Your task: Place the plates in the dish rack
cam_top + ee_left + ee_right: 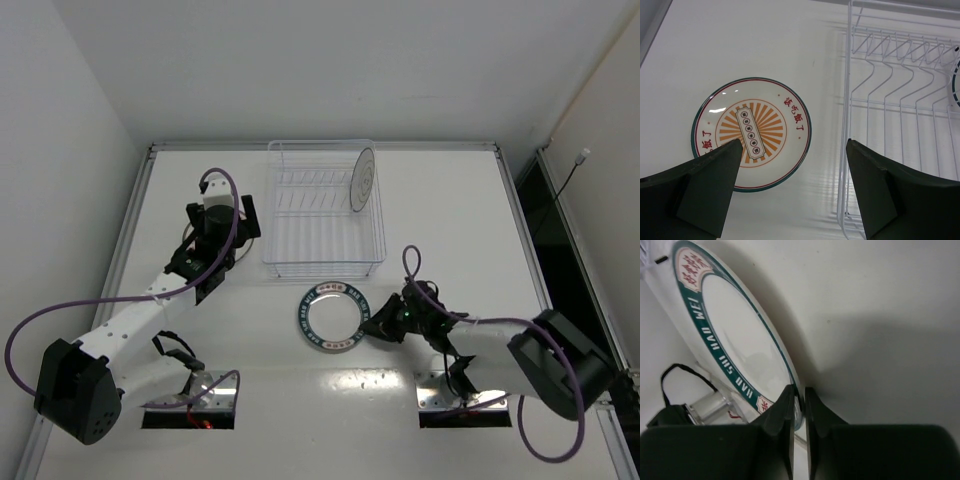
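- Three plates in view: two on the table, one racked.
- Nearest me, my right gripper is pinched narrow on the right rim of the teal plate. The rim sits between both fingers.
- The teal plate lies face up just in front of the rack, not touching it. I cannot tell if the gripped edge is off the table.
- Further out on the left, my left gripper hangs spread wide, holding nothing.
- In the left wrist view one of its fingers overlaps the orange plate and the other overlaps the rack's side.
- The orange plate lies flat and face up on the table, just left of the rack and apart from it. From the top view my arm hides it.
- Farthest is the rack, at the middle back of the table.
- The ringed plate stands on edge in the rack's slots, near its far right corner.
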Motion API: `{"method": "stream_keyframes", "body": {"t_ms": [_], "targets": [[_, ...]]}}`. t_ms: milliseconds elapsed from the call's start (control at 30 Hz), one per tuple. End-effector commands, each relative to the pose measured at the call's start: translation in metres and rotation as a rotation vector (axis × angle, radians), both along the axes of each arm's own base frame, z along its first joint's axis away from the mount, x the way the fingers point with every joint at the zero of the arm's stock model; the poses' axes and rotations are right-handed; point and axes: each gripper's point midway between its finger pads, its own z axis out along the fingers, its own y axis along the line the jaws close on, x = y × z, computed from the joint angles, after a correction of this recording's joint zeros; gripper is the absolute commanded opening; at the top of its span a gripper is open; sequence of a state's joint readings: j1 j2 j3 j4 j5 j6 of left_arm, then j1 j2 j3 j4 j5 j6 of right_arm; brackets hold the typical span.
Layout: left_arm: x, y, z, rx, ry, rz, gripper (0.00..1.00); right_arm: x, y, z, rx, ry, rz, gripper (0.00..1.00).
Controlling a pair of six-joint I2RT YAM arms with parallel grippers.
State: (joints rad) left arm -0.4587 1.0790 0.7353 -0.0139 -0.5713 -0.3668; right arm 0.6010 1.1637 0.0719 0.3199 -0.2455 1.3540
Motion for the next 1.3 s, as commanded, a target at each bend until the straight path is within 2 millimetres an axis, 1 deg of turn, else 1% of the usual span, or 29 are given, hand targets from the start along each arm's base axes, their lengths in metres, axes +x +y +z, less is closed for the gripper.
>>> {"method": "stream_keyframes", "body": {"t_ms": [0,67,100,167,200,233,333,367,400,433,533,633,667,733,767,800,833,867,900,933,967,1000,1033,1067,1100,1133,1167,1200,1267], "targets": [[0.0,0.0,0.009,-0.002,-0.034,0.008,0.83,-0.052,-0.04,-0.06,-0.162,0.155,-0.021,0.0],[0.0,0.0,0.009,0.007,-0.033,0.006,0.83,-0.052,-0.042,-0.061,-0.173,0.149,-0.05,0.0],[0.0,0.002,0.009,0.01,-0.034,0.014,0.83,-0.061,-0.046,-0.065,-0.209,0.167,-0.031,0.0],[0.0,0.002,0.009,0.01,-0.034,0.014,0.83,-0.043,-0.035,-0.045,-0.196,0.089,-0.039,0.0],[0.0,0.002,0.009,0.01,-0.034,0.014,0.83,-0.053,-0.047,-0.05,-0.284,0.11,-0.02,0.0],[0.0,0.002,0.009,0.01,-0.034,0.014,0.83,-0.044,-0.039,-0.031,-0.245,0.047,-0.024,0.0],[0.0,-0.001,0.009,0.01,-0.034,0.005,0.83,-0.043,-0.039,0.003,-0.253,-0.011,-0.027,0.0],[0.0,-0.001,0.009,0.01,-0.034,0.005,0.83,-0.035,-0.029,0.036,-0.162,-0.092,-0.045,0.0],[0.0,0.0,0.009,0.012,-0.035,0.014,0.83,-0.036,-0.029,0.047,-0.138,-0.111,-0.051,0.0],[0.0,0.0,0.009,0.012,-0.035,0.014,0.83,-0.043,-0.037,0.05,-0.157,-0.107,-0.046,0.0],[-0.001,0.002,0.009,0.015,-0.037,0.024,0.83,-0.043,-0.04,0.105,-0.083,-0.189,-0.052,0.0],[-0.001,0.002,0.009,0.015,-0.037,0.024,0.83,-0.042,-0.056,0.132,-0.133,-0.234,-0.069,0.0],[-0.001,0.002,0.009,0.015,-0.037,0.024,0.83,-0.031,-0.062,0.167,-0.124,-0.32,-0.11,0.0],[-0.001,0.004,0.01,0.018,-0.038,0.033,0.83,-0.02,-0.073,0.198,-0.157,-0.398,-0.156,0.0],[-0.001,0.004,0.01,0.018,-0.038,0.033,0.83,-0.004,-0.082,0.229,-0.221,-0.473,-0.207,0.0],[-0.001,0.004,0.01,0.018,-0.038,0.033,0.83,0.006,-0.086,0.243,-0.267,-0.506,-0.23,0.0],[-0.001,0.004,0.01,0.018,-0.038,0.033,0.83,0.015,-0.088,0.279,-0.269,-0.561,-0.259,0.0],[-0.001,0.004,0.01,0.018,-0.038,0.033,0.83,0.03,-0.095,0.296,-0.342,-0.601,-0.313,0.0],[-0.001,0.002,0.009,0.016,-0.037,0.024,0.83,0.049,-0.085,0.321,-0.432,-0.627,-0.303,0.0],[-0.001,0.002,0.009,0.015,-0.037,0.024,0.83,0.064,-0.088,0.333,-0.512,-0.648,-0.349,0.0],[0.0,0.0,0.009,0.013,-0.036,0.015,0.83,0.077,-0.084,0.344,-0.565,-0.665,-0.36,0.0],[0.0,0.0,0.009,0.013,-0.036,0.015,0.83,0.098,-0.07,0.337,-0.695,-0.654,-0.325,0.0],[0.0,0.0,0.009,0.013,-0.036,0.015,0.83,0.113,-0.069,0.368,-0.729,-0.723,-0.369,0.0],[0.0,0.0,0.009,0.013,-0.036,0.015,0.83,0.126,-0.066,0.373,-0.776,-0.738,-0.385,0.0],[0.0,0.002,0.014,0.012,-0.045,0.027,0.83,0.138,-0.062,0.39,-0.789,-0.766,-0.41,0.0],[0.001,0.002,0.014,0.003,-0.047,0.03,0.83,0.16,-0.046,0.379,-0.867,-0.757,-0.381,0.0],[0.001,0.002,0.014,0.003,-0.047,0.03,0.83,0.176,-0.046,0.379,-0.899,-0.751,-0.392,0.0],[0.001,0.002,0.014,0.003,-0.047,0.03,0.83,0.189,-0.042,0.395,-0.903,-0.772,-0.405,0.0],[0.0,-0.001,0.016,-0.006,-0.052,0.012,0.83,0.225,-0.031,0.384,-0.978,-0.746,-0.39,0.0]]}}
